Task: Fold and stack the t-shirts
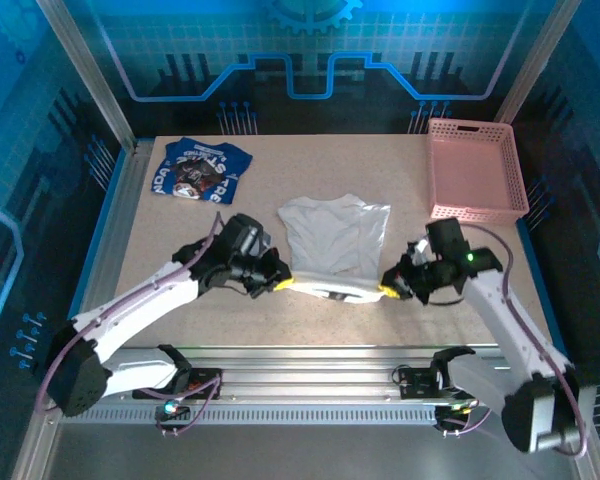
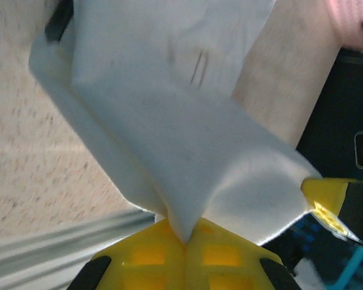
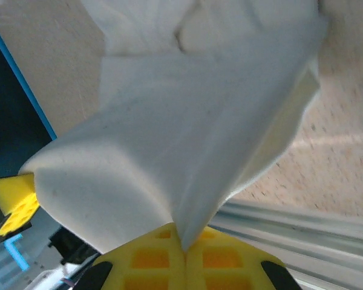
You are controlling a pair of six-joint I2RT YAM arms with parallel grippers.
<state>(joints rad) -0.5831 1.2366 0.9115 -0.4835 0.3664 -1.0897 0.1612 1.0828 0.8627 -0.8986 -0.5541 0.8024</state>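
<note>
Arms angled inward, left claw (image 1: pixel 280 285) and right claw (image 1: pixel 388 291) pinch the white t-shirt (image 1: pixel 332 238) (near hem corners).

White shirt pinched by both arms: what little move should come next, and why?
Probably carry the near hem forward toward the collar. The left end effector and right end effector each grip a near corner of the white t-shirt; the rest lies flat.

White t-shirt (image 2: pixel 169 121) (creased) in left tool (image 2: pixel 184 243)
</note>
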